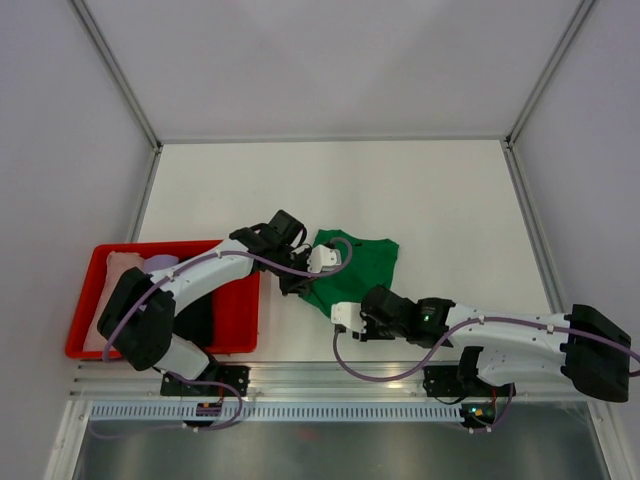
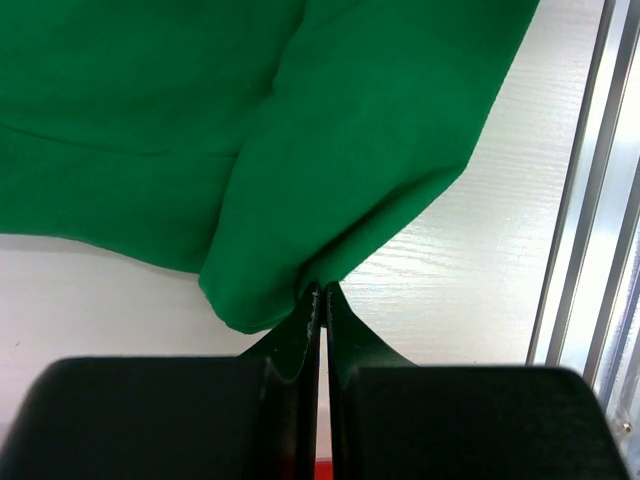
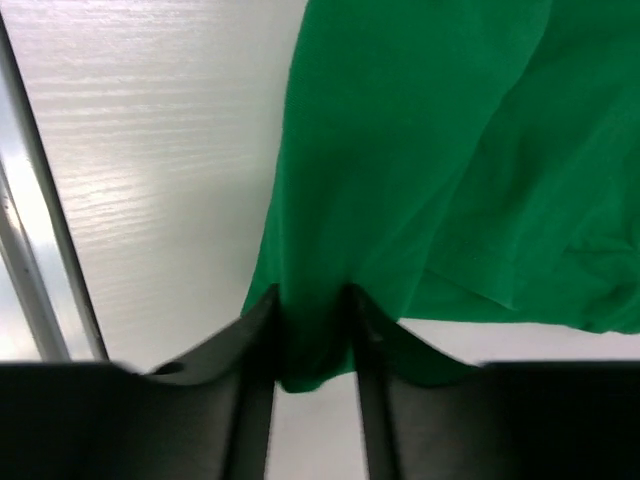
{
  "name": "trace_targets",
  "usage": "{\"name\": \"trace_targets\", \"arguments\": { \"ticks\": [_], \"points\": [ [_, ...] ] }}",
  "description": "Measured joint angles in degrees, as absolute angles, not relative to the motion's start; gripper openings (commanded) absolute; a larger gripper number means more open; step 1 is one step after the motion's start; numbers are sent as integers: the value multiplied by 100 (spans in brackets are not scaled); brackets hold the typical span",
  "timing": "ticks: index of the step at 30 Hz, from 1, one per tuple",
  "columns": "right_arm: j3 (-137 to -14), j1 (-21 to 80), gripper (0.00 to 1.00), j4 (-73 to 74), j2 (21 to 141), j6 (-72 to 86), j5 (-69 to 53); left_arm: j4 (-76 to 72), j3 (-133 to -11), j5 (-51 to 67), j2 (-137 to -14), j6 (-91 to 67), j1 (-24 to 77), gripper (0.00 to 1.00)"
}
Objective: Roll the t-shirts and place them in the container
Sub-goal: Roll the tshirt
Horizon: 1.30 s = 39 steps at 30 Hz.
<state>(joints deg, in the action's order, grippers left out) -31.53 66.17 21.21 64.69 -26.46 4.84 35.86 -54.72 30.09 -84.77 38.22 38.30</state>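
Spreading flat likely needs even tension: left pincer clenches and right pincer is closing on the green t-shirt at its near edge.

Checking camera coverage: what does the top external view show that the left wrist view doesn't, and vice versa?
Only top external: the red tray and the right gripper at the near edge of the green t-shirt. Only left wrist: the left gripper close up, jaws shut on a fold of cloth. Both: the green t-shirt on the white table.
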Motion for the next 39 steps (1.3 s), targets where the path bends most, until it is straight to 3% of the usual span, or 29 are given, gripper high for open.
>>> {"name": "trace_targets", "arguments": {
  "ticks": [2,7,23,33,39],
  "points": [
    [-3151,6617,14,2119,6486,-2613,567,3612,-5472,3013,-8477,3820,3822,2],
    [-3142,6519,0,2150,6414,-2633,386,3726,-5472,3028,-8475,3822,3798,2],
    [-3942,4941,0,3671,6405,-3734,-2932,5260,-5522,3959,-8077,3892,3673,2],
    [-3999,3603,1,3441,6761,-3531,-3854,5719,-6506,4672,-9209,3800,2893,2],
    [-4001,3124,14,3085,7161,-3216,-3981,5756,-6921,4845,-9924,3658,2458,2]
  ]
}}
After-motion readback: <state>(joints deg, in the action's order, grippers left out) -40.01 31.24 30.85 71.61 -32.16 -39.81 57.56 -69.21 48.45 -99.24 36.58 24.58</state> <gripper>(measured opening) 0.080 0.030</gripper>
